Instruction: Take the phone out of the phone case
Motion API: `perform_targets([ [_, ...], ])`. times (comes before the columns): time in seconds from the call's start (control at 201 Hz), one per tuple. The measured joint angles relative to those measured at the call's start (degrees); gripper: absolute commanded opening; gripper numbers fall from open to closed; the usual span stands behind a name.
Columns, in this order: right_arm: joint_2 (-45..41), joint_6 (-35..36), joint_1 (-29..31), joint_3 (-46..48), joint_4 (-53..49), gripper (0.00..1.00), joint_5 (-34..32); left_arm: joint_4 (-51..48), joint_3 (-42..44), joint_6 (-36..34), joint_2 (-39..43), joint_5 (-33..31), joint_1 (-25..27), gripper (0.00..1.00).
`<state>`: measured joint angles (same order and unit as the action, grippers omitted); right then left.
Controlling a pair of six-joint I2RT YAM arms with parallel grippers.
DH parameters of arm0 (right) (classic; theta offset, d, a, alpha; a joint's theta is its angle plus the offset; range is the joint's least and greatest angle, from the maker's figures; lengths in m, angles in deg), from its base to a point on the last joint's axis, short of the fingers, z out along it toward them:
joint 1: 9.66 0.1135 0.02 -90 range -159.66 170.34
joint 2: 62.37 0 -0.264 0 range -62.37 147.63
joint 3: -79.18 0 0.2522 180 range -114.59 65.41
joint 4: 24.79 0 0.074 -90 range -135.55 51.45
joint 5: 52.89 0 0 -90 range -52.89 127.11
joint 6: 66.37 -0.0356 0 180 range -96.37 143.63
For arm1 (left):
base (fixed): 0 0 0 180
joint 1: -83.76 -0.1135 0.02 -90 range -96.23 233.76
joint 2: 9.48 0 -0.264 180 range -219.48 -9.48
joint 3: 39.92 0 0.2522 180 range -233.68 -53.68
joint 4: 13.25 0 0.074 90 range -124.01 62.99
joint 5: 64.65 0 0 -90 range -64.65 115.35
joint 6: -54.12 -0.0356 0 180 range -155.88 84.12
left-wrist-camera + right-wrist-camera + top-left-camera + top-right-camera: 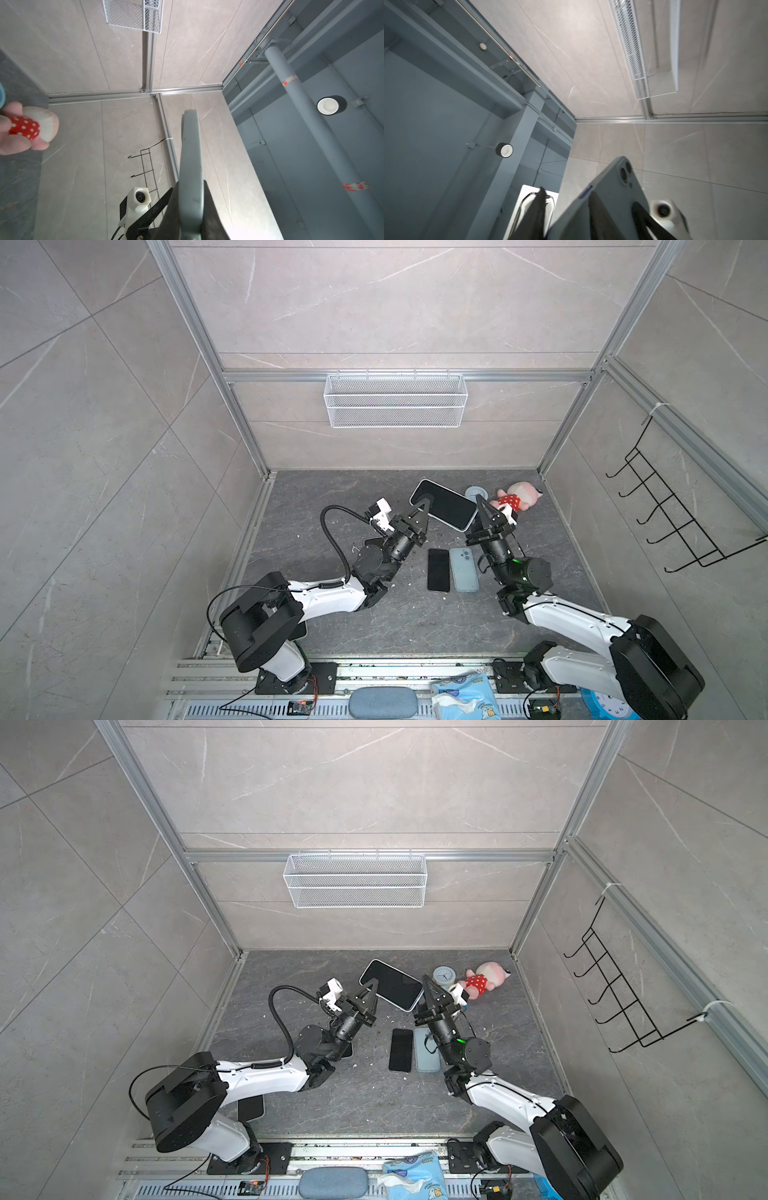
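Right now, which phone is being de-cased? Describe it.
Far back on the floor, beside the pink plush toy, the cased phone hangs between the left gripper and right gripper. Unlike the black phone and blue-grey item lying flat nearer the arms, it is raised.

We had our left arm and right arm stretched forward over the surface, wrists angled inward toward each other. Our left claw was clamped tight on one end of the cased phone. Our right claw stood at the opposite end, jaws parted, with one finger lying across the phone's back.
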<state>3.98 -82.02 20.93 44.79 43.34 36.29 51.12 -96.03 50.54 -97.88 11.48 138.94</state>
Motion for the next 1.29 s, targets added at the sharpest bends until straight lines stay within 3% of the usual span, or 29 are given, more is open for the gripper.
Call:
perform_targets([
  [0.184, -15.5, 4.6, -5.3, 8.5, -13.6, 0.62, 3.5, -4.7, 5.0, -0.1, 4.1, -0.4, 0.0, 0.00],
  [0.364, -41.8, 16.7, -6.1, 5.8, -45.7, 0.68, 4.9, -14.1, 8.4, -0.1, 13.0, -2.6, -0.3, 0.00],
  [0.478, -51.5, 23.0, -6.1, 2.0, -61.2, 0.69, 5.5, -18.7, 9.0, -0.1, 17.9, -3.7, -0.5, 0.00],
  [0.578, -50.5, 26.5, -6.1, 0.5, -66.2, 0.69, 9.6, -21.9, 9.0, 0.5, 19.5, -3.6, -1.0, 0.00],
  [0.712, -43.2, 28.4, -6.1, 0.6, -65.4, 0.72, 16.2, -25.9, 8.9, 1.7, 18.9, -3.5, -1.2, 0.00],
  [0.847, -41.8, 29.9, -6.1, 0.6, -65.4, 0.71, 20.2, -27.6, 8.9, 2.3, 17.6, -2.9, -1.2, 0.00],
  [1.29, -34.0, 30.5, -5.7, 2.7, -59.5, 0.64, 25.8, -26.9, 8.8, 3.0, 13.9, -2.0, -1.2, 0.00],
])
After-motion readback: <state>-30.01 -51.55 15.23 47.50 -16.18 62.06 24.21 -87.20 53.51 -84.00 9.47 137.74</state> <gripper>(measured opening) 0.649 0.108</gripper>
